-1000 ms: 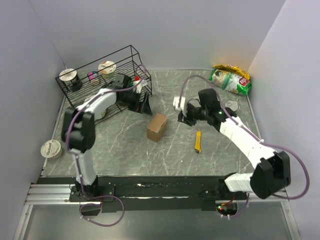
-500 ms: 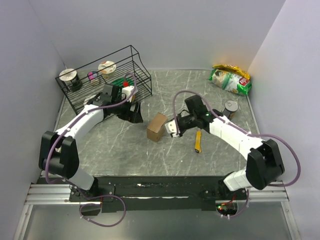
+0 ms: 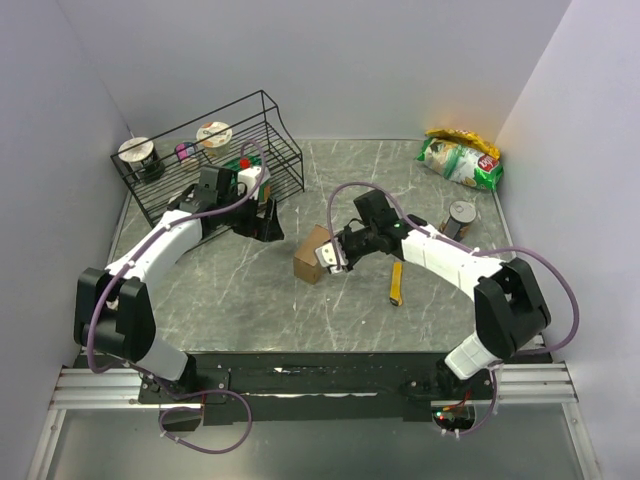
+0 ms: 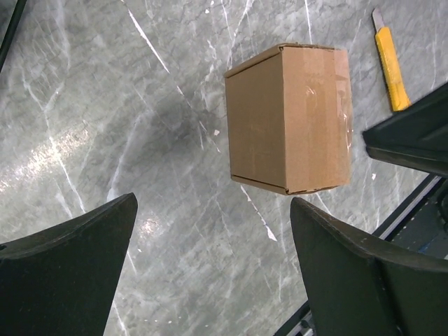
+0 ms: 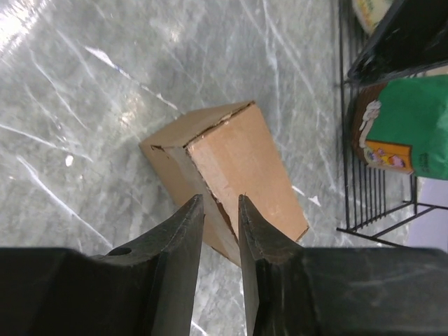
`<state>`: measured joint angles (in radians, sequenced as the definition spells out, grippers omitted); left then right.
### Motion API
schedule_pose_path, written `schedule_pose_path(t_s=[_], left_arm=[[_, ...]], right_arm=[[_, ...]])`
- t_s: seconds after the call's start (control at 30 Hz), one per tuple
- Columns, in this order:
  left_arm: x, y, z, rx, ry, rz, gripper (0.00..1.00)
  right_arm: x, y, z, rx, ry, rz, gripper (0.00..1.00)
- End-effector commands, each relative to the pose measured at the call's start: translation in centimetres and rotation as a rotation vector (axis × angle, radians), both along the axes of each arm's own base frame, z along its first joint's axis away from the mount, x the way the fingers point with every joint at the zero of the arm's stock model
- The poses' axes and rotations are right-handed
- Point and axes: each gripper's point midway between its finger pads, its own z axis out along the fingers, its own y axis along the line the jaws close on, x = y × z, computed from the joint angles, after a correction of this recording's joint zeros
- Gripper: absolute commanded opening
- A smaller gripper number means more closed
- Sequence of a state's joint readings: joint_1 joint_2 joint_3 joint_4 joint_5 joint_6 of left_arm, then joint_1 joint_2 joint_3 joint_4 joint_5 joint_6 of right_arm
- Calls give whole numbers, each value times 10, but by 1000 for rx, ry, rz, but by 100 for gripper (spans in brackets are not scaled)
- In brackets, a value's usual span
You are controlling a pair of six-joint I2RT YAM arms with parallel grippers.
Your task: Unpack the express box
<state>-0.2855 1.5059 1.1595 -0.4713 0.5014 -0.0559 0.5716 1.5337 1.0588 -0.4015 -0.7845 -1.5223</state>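
The express box [image 3: 311, 256], a small brown carton with its flaps closed, lies on the grey marble table [image 3: 240, 290]. In the left wrist view the express box [image 4: 290, 119] is ahead of my left gripper [image 4: 213, 266], which is wide open and holds nothing. Seen from above, my left gripper [image 3: 265, 222] hovers to the box's upper left. My right gripper [image 3: 331, 256] is at the box's right side. In the right wrist view the express box [image 5: 238, 164] is just past my right gripper [image 5: 220, 203], whose jaws stand a narrow gap apart over a seam edge.
A yellow utility knife [image 3: 396, 283] lies right of the box. A black wire rack [image 3: 210, 165] with cups and a green packet [image 5: 406, 133] stands at the back left. A green snack bag [image 3: 460, 160], a small can [image 3: 459, 217] and a cup [image 3: 100, 297] sit near the edges.
My right gripper has swept left from mid-table to the box and narrowed its jaws. The left arm has re-posed and its open gripper has shifted slightly left, away from the box.
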Motion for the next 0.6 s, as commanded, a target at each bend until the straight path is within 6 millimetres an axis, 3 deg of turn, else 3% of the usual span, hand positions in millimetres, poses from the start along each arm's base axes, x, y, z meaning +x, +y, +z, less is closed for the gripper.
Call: schedule_pose_path(t_s=[0.0,0.27,0.57], left_arm=[[4,-4,17,-62,-36,5,96],[7,-5,14,-75,-12,9,96],[9,-4,12,-78,-6,16,96]], right_arm=[[24,12,18,14,-104,-7,32],[31,11,10,-18,-132,-11,27],[22,8,11,-25,-134,27,27]])
